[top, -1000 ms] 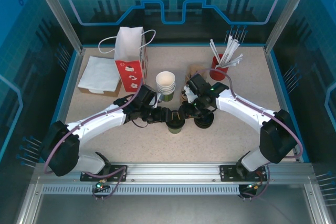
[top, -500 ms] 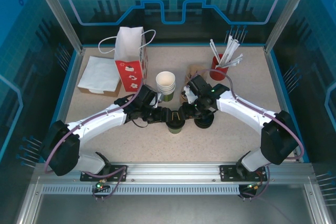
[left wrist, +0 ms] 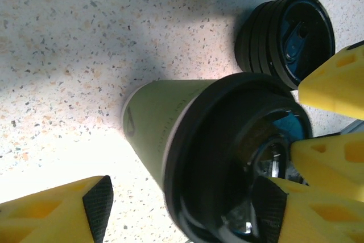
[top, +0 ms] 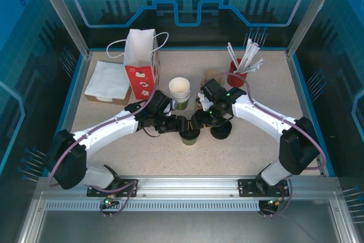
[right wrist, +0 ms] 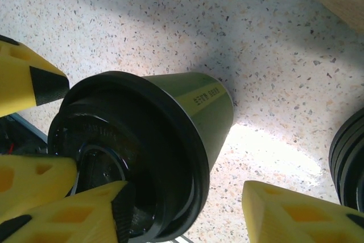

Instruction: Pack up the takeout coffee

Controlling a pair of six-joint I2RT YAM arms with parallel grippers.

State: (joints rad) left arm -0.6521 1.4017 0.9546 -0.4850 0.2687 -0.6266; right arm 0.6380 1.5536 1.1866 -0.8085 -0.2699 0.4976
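Observation:
The takeout coffee [top: 189, 135], a green paper cup wearing a black lid, stands upright on the speckled table between the two arms. In the left wrist view its green wall [left wrist: 159, 118] and lid [left wrist: 227, 157] sit between my fingers. My left gripper [top: 178, 124] [left wrist: 182, 206] is open; one pad hangs over the lid, and the other fingertip [left wrist: 96, 209] stands apart from the cup. My right gripper [top: 200, 122] [right wrist: 185, 197] is open too, one finger over the lid and the other fingertip [right wrist: 284, 211] well off the cup wall [right wrist: 205, 106].
A stack of black lids [top: 220, 131] [left wrist: 284, 32] sits just right of the cup. Behind it stand stacked white cups [top: 179, 91], a red-and-white paper bag [top: 139, 64], napkins [top: 108, 81], a red holder of straws [top: 239, 72] and a brown cardboard piece [top: 210, 77].
Both grippers' jaws have widened around the lidded cup. The right wrist has barely moved. The cup has stayed in place.

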